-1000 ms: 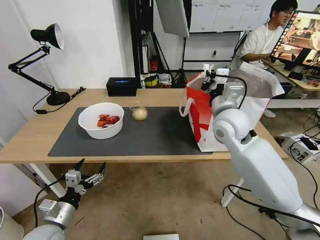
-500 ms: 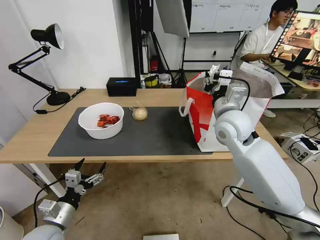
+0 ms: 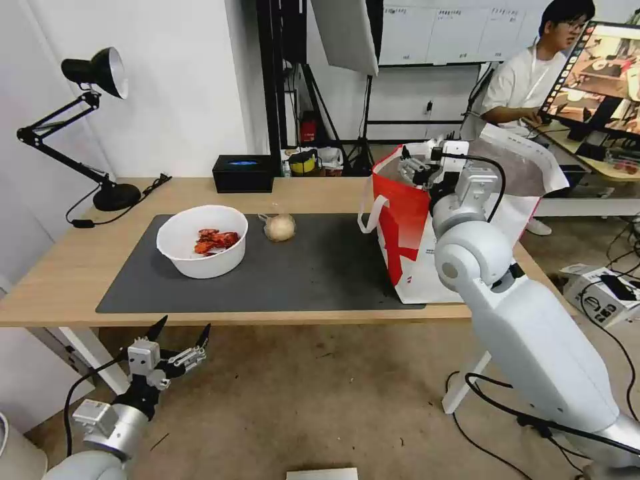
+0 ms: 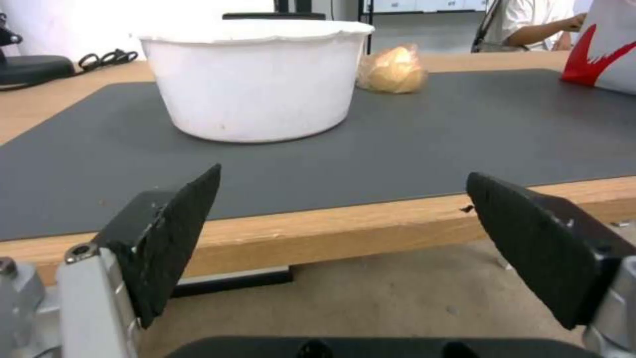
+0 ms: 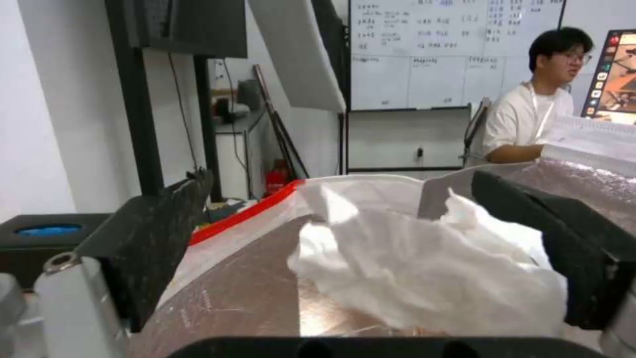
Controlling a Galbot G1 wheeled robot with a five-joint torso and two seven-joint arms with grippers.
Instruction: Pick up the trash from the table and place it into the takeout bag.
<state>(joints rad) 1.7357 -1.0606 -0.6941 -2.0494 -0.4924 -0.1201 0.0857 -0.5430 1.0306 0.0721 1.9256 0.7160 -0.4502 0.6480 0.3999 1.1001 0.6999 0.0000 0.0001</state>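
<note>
Our right gripper (image 5: 351, 258) hangs over the bag's (image 3: 400, 220) mouth, jaws spread, the tissue (image 5: 431, 268) loose between them above the foil. Left gripper (image 3: 175, 347) waits open in front of the table (image 3: 53, 293) edge, nearer the bowl (image 3: 202, 240).

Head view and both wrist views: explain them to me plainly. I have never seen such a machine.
This is a wheeled robot with two arms, each ending in a two-fingered gripper. The head view looks down from the robot's head. Each wrist view looks out between that arm's fingers. On the table, on a dark mat, stand a white bowl of red shell scraps and a small clear bag with a beige lump. The takeout bag stands to their right. The right gripper is at the bag's mouth, fingers spread, with a crumpled tissue between them above the foil lining. The left gripper hangs open just off the table's front edge, holding nothing.
</note>
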